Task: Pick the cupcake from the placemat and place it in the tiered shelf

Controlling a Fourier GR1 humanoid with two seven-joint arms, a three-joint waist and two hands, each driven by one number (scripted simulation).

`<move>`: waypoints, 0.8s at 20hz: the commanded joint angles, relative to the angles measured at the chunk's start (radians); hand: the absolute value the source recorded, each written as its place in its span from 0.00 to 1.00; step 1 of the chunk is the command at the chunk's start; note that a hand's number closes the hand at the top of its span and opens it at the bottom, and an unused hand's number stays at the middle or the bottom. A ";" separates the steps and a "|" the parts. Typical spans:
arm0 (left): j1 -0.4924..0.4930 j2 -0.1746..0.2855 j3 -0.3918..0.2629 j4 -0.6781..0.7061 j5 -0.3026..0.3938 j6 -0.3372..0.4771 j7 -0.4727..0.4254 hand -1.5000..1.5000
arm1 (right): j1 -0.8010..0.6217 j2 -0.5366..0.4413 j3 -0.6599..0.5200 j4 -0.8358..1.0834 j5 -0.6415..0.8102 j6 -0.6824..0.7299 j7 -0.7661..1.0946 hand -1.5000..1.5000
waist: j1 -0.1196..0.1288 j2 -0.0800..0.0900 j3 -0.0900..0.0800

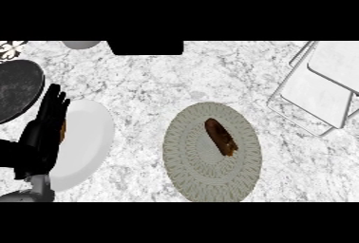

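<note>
While the left hand (43, 130) lay flat over the left rim of the white plate (88, 142), fingers straight and grasping nothing, the cupcake (220, 136) sat on the woven placemat (210, 178), just above its middle; brown, elongated, tilted. Placemat's lower edge reached the bottom of the view. A narrow strip of bare marble counter (154, 80) ran between plate and placemat. A narrower gap lay between the placemat and the tiered shelf (316, 92) at upper right, well apart from the cupcake. Dark round plate (17, 90) at the left edge. Black block (145, 47) at the top edge.
</note>
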State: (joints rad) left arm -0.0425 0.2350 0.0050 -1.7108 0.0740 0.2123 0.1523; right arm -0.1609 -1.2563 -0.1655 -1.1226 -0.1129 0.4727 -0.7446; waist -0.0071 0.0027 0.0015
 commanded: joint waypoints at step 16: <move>-0.093 -0.039 -0.014 0.070 -0.035 -0.007 0.019 0.50 | -0.482 0.251 0.163 0.352 0.128 0.017 0.044 1.00 | 0.038 0.005 -0.001</move>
State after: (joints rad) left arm -0.1195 0.2036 -0.0135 -1.6608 0.0433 0.2031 0.1624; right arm -0.5441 -1.0893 -0.0443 -0.8020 -0.0214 0.4468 -0.7006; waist 0.0307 0.0026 -0.0021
